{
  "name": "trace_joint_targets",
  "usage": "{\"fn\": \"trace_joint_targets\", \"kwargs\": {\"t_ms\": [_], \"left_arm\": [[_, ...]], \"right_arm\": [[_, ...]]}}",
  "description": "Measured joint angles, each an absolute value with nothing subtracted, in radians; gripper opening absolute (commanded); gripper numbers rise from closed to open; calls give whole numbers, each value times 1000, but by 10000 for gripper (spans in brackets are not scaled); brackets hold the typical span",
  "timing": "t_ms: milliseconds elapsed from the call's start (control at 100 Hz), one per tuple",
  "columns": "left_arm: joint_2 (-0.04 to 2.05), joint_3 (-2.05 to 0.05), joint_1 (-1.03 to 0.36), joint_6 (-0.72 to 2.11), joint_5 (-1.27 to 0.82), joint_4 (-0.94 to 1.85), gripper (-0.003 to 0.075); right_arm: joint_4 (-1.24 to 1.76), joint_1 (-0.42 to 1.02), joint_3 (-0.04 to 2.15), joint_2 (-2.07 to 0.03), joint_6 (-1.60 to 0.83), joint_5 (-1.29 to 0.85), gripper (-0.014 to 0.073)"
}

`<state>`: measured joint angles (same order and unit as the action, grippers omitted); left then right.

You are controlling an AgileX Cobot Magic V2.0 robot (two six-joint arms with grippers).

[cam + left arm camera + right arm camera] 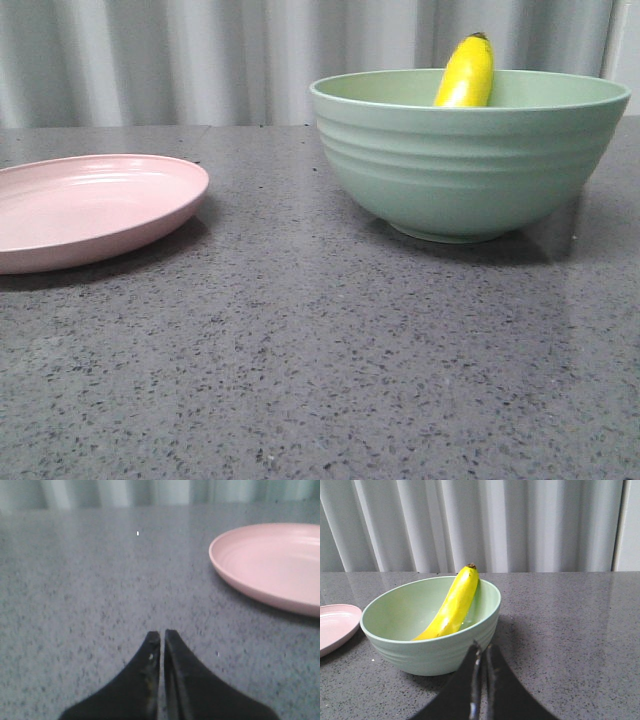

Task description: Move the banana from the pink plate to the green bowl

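Observation:
The yellow banana (466,72) leans inside the green bowl (470,160) at the right of the table, its dark tip above the rim. In the right wrist view the banana (452,607) rests against the far wall of the bowl (432,650). The pink plate (90,208) lies empty at the left; it also shows in the left wrist view (272,565) and at the edge of the right wrist view (335,625). My left gripper (162,635) is shut and empty over bare table, apart from the plate. My right gripper (482,647) is shut and empty, just in front of the bowl.
The dark grey speckled tabletop (320,370) runs under everything. A pale pleated curtain (250,50) hangs behind the table's far edge. Neither arm shows in the front view.

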<state>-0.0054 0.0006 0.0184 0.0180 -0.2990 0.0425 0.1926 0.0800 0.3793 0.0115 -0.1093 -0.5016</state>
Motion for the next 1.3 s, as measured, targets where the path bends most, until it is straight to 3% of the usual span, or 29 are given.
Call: {"fn": "trace_joint_targets", "kwargs": {"t_ms": [1020,1300], "left_arm": [[-5,1,19,-5,-321,51,-19],[-5,1,19,-5,-321,51,-19]], "right_arm": [[193,80,375,12,-109,-499,-74],[153,-46,194,12,-67,-242,-74]]}}
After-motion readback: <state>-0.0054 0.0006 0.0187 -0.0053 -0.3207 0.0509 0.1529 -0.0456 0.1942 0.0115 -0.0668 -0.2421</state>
